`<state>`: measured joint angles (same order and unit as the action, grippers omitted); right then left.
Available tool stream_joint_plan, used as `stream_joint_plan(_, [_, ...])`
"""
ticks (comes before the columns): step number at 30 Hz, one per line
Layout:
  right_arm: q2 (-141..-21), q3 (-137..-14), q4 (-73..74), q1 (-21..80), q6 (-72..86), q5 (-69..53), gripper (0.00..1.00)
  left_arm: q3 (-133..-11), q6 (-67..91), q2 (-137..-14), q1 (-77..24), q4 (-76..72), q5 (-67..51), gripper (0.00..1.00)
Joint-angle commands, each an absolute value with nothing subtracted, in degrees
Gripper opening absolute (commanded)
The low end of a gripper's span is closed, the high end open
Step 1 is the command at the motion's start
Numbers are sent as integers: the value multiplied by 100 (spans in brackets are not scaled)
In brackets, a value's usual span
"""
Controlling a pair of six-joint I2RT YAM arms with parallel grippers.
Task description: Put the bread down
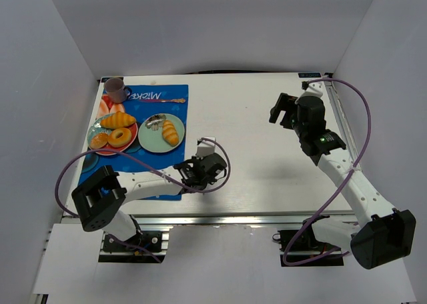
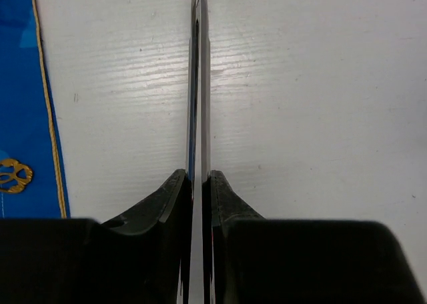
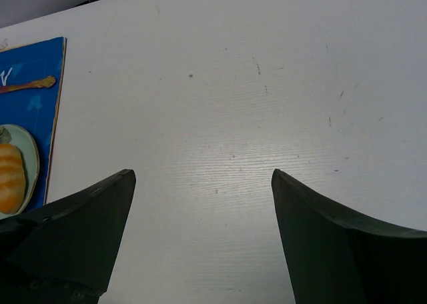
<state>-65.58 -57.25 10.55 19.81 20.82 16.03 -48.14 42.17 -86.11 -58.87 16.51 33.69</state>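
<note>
The bread [image 1: 171, 132] is a small golden-brown roll lying on the green plate [image 1: 148, 144], on the blue mat at the left. It also shows at the left edge of the right wrist view [image 3: 11, 177]. My left gripper [image 1: 207, 155] sits low, just right of the mat and right of the plate. In its wrist view the left gripper [image 2: 200, 174] has its jaws shut on a pair of thin shiny tongs. My right gripper [image 1: 279, 109] is far to the right. In its wrist view the right gripper [image 3: 203, 177] is open and empty.
A red plate [image 1: 95, 127] holds a croissant [image 1: 119, 120] and a doughnut [image 1: 120, 137]. A small silver thing [image 1: 155, 122] lies on the green plate. A mauve cup [image 1: 117, 88] and a spoon [image 1: 167, 99] are at the mat's far end. White walls enclose the table.
</note>
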Motion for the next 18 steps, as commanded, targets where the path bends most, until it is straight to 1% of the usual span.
stream_joint_plan(1, [-6372,-5669,861,1942,2065,1696,89,-4905,4526,-8692,-5959,1740,3533,28])
stream_joint_plan(4, [-6372,-5608,844,1934,2065,1653,89,-4983,4597,-8867,-5959,1924,3638,34])
stream_joint_plan(5, [-6363,-5599,852,1934,2057,1644,89,-5044,4605,-8920,-5959,1960,3639,39])
stream_joint_plan(9, [-6346,-5537,844,1925,2092,1591,89,-5185,4579,-9245,-5959,2100,3542,53])
stream_joint_plan(11, [-6337,-5537,835,1916,2083,1591,89,-5247,4570,-9395,-5959,2136,3490,57])
stream_joint_plan(12, [-6328,-5537,835,1907,2083,1591,89,-5273,4570,-9404,-5959,2153,3489,62])
stream_joint_plan(14, [-6328,-5563,861,1898,2092,1591,89,-5256,4597,-9369,-5959,2145,3498,68])
stream_joint_plan(15, [-6328,-5572,870,1890,2092,1582,89,-5238,4614,-9360,-5959,2162,3507,74])
stream_joint_plan(17, [-6328,-5625,940,1872,2109,1573,89,-5256,4641,-9334,-5959,2206,3533,79])
stream_joint_plan(18, [-6337,-5660,967,1863,2118,1547,89,-5299,4641,-9325,-5959,2276,3551,85])
